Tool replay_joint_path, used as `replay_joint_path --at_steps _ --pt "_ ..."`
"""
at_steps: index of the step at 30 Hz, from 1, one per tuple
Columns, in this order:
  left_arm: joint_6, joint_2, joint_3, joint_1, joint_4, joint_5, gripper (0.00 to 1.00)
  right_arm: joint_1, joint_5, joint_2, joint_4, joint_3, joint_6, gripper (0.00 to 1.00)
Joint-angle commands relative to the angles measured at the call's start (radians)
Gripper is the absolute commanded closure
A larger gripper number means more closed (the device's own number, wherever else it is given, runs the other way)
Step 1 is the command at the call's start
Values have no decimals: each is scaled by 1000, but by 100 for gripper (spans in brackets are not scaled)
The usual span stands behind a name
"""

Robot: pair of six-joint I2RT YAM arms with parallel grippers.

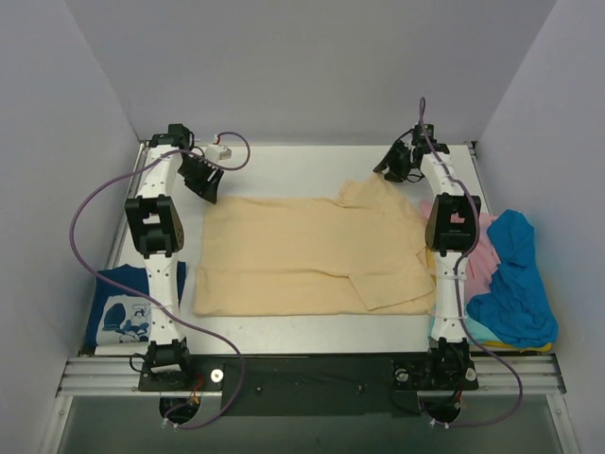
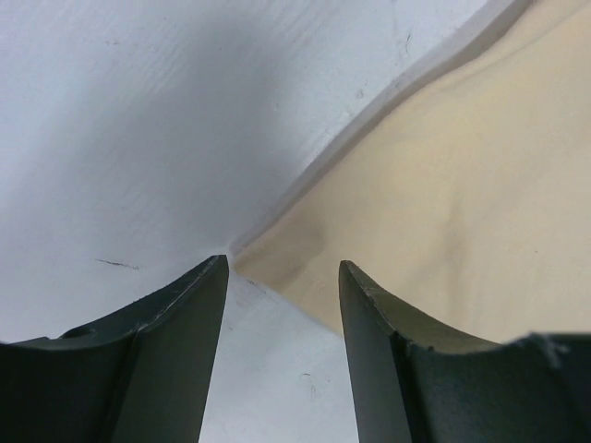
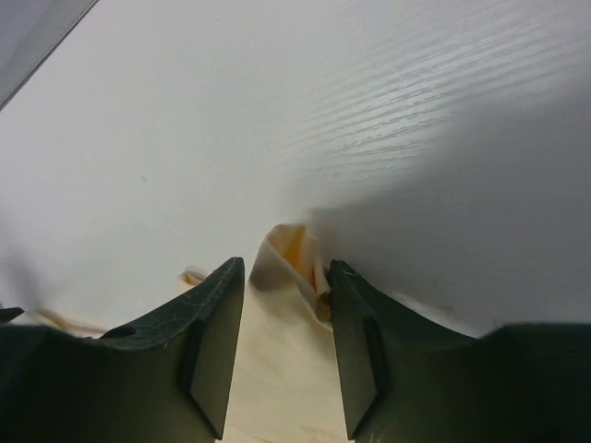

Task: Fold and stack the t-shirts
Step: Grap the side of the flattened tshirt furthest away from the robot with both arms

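The left end effector (image 2: 282, 268) is hanging released, jaws apart above the upper-left corner of the tan t-shirt (image 1: 312, 251). The right end effector (image 3: 286, 268) is straddling a raised fold of it at upper right, and whether it is pinching is unclear. The shirt is lying spread across the desk (image 1: 302, 161). At right, the blue t-shirt (image 1: 515, 274) is hiding much of the pink t-shirt (image 1: 487, 251).

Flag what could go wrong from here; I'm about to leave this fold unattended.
The left gripper straddles just the corner tip of the tan t-shirt, so closing may miss it. The right gripper has only a small bunched fold between its jaws, which could slip out when lifted, leaving the fold lopsided.
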Motion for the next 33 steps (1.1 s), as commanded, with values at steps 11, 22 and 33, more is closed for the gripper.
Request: replay_joint_path --at_steps 11,22,33 --pt "108 -24 48 7 43 -50 32 0 -103 -132 52 -100 -16 100" --pt "214 24 30 -34 -40 -44 35 5 -121 -298 69 -234 -48 100" --pt "177 -33 -26 -31 -68 -27 100 -12 -152 -469 20 -385 -94 100"
